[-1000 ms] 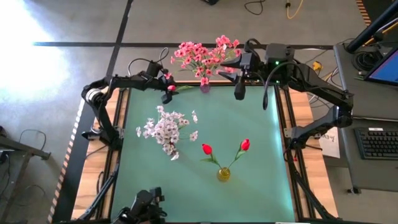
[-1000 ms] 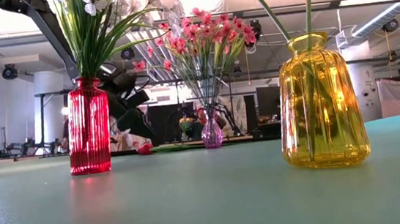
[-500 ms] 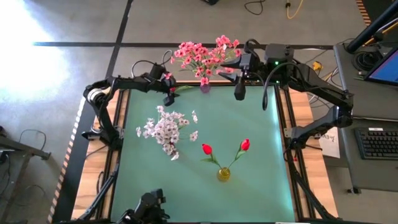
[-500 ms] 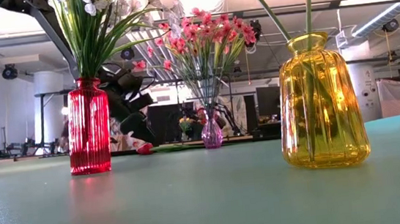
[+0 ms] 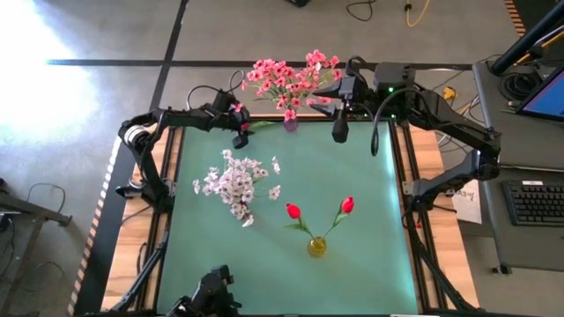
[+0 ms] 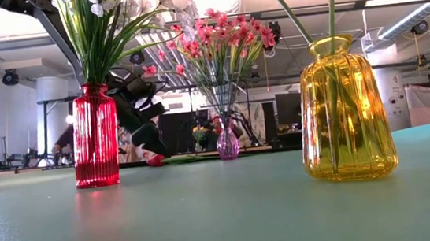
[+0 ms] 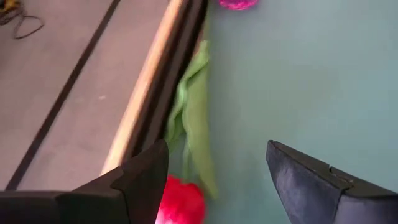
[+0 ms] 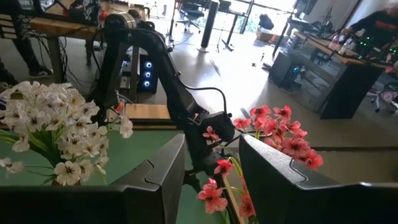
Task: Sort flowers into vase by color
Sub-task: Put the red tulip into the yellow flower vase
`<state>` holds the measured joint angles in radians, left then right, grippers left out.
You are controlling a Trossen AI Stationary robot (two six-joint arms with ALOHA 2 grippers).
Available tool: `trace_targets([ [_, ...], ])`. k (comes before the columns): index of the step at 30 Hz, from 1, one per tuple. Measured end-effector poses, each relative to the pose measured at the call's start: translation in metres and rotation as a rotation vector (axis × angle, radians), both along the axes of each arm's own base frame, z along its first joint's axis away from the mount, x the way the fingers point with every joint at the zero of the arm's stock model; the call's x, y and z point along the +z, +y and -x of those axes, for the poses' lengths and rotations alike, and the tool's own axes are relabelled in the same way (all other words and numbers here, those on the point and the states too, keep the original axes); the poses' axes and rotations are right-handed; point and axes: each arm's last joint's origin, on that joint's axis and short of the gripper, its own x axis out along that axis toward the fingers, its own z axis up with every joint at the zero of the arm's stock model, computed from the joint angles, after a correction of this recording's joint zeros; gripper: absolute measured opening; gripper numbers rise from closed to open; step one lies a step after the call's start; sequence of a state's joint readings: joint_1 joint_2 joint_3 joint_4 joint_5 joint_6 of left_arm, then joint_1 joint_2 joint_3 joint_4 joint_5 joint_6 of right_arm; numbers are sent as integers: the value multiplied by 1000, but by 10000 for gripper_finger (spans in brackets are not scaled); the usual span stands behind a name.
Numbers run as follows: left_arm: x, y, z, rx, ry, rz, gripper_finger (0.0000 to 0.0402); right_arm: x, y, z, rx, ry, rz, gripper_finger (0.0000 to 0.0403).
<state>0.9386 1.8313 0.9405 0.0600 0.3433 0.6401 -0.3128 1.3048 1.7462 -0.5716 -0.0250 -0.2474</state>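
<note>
A loose red bud (image 7: 181, 203) with a green leaf (image 7: 194, 118) lies on the green table at its far edge, left of the small purple vase (image 5: 290, 124) of pink blossoms (image 5: 286, 77). My left gripper (image 7: 217, 149) is open and low over this flower (image 6: 155, 159), with the bud close beside one finger. White blossoms (image 5: 236, 182) stand in a red vase (image 6: 95, 137). Two red buds (image 5: 346, 205) stand in a yellow vase (image 5: 316, 247). My right gripper (image 8: 211, 163) hangs open above the table's far edge (image 5: 339, 123), right of the purple vase. My left gripper comes slanting down over the loose flower. The red bud (image 7: 186, 198) lies right beside one finger (image 7: 140, 177), which hides part of it. I cannot tell whether the finger touches it.
The table's dark far rim with a wooden strip (image 7: 155, 74) runs right beside the loose flower. The three vases stand apart, with bare green surface (image 5: 352, 176) between them. Both arms reach in over the far corners. Office furniture shows beyond the table.
My left gripper has come down a little toward the red bud at the far edge and stays open. The flower and the vases have not moved.
</note>
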Motion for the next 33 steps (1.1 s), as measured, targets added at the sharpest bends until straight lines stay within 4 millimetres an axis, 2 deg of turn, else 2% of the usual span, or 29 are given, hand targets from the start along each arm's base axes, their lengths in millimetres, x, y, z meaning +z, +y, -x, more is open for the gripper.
trace_targets([
  [9,0,1,1,39,16,-16,253,0,0,0,0,2,-1,146],
  [21,0,0,0,36,17,-14,207,0,0,0,-1,1,-4,146],
  [33,-3,-3,-1,1,52,-15,182,2,0,0,-1,-21,4,146],
])
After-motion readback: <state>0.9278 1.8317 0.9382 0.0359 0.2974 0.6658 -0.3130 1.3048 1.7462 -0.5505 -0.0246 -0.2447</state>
